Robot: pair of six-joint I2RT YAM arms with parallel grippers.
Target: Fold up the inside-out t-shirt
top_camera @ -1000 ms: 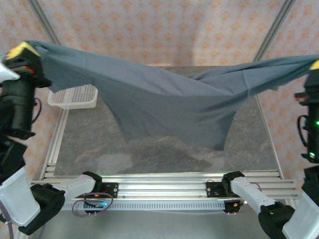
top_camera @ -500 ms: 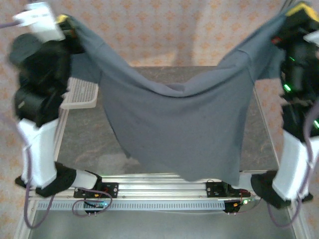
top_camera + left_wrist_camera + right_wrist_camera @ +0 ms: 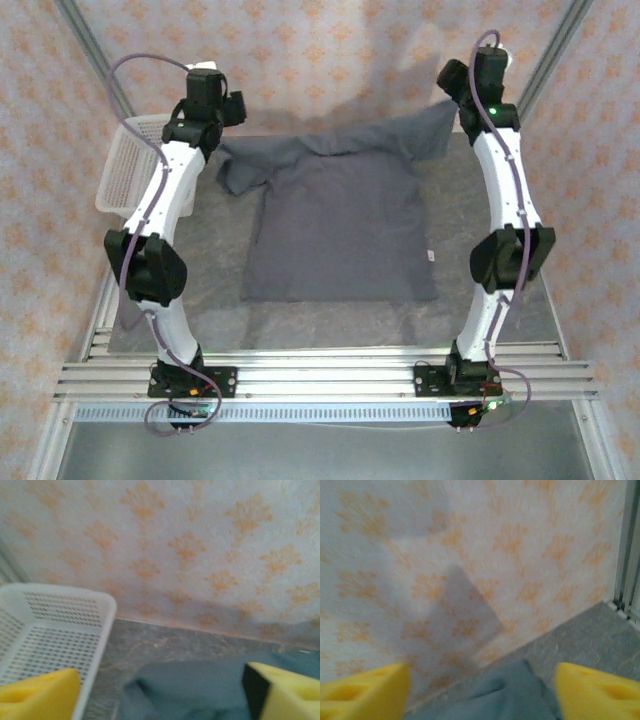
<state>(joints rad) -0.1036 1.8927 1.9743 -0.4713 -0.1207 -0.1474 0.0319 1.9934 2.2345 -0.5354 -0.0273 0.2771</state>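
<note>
**Inside-out t-shirt (image 3: 335, 235), plain slate-grey soft fabric, dropped and lying spread out**

Both grippers have just let go. The left gripper (image 3: 160, 692) and right gripper (image 3: 480, 692) hang with their yellow fingers (image 3: 40, 695) parted wide and nothing between them, up by the patterned back wall (image 3: 320, 60). A second ago they held the shirt stretched in the air. Now it lies on the grey marbled tabletop (image 3: 200, 270), body smooth and far edge rumpled, one sleeve near the white perforated plastic basket (image 3: 125, 175). Spreading looks done; folding has yet to start.
</note>
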